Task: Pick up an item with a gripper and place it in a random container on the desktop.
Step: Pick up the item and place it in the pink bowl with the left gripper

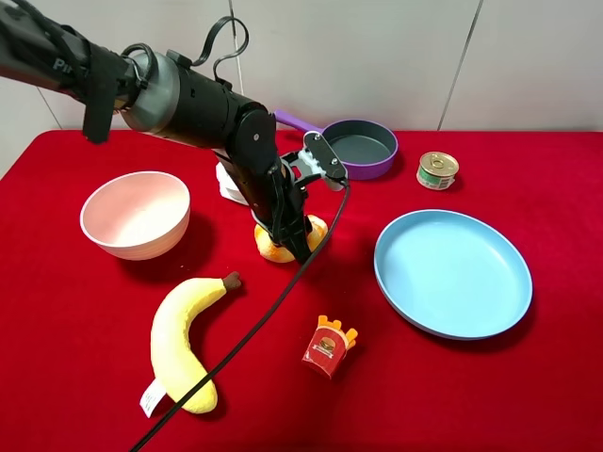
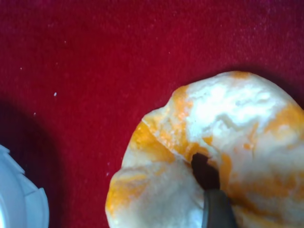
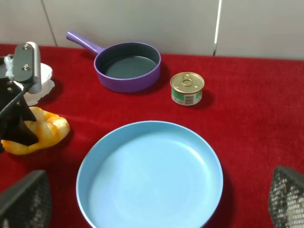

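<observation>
The golden-orange and cream bread roll lies on the red cloth at the middle of the table. My left gripper reaches down onto it from the upper left. In the left wrist view one black fingertip presses into the roll and dents it, so the jaws are shut on the roll. The right wrist view shows the same grip from the side, with the roll resting on the cloth. The pale pink bowl stands empty to the left. My right gripper is open, its fingers wide apart outside the head view.
A large blue plate lies to the right. A purple pan and a small tin can sit at the back. A plush banana and a red fries packet lie in front. A white object sits behind the roll.
</observation>
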`<action>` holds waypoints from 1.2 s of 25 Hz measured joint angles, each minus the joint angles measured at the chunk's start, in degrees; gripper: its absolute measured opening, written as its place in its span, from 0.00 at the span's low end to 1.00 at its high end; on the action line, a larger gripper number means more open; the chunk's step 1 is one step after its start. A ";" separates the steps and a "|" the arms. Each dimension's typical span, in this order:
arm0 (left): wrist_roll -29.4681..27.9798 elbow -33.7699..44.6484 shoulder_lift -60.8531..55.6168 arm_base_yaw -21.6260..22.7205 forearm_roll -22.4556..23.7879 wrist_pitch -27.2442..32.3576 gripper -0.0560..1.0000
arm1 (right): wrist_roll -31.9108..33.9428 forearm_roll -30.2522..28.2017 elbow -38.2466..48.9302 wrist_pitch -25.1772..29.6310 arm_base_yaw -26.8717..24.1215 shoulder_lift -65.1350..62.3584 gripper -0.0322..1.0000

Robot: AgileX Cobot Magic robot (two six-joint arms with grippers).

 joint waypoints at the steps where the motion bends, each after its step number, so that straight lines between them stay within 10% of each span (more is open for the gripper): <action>1: 0.00 0.00 0.00 0.00 0.00 -0.07 0.42 | 0.00 0.00 0.00 0.00 0.00 0.00 0.70; 30: -0.19 -2.57 0.06 0.00 -0.20 -3.51 0.37 | 0.00 0.00 0.00 0.00 0.00 0.00 0.70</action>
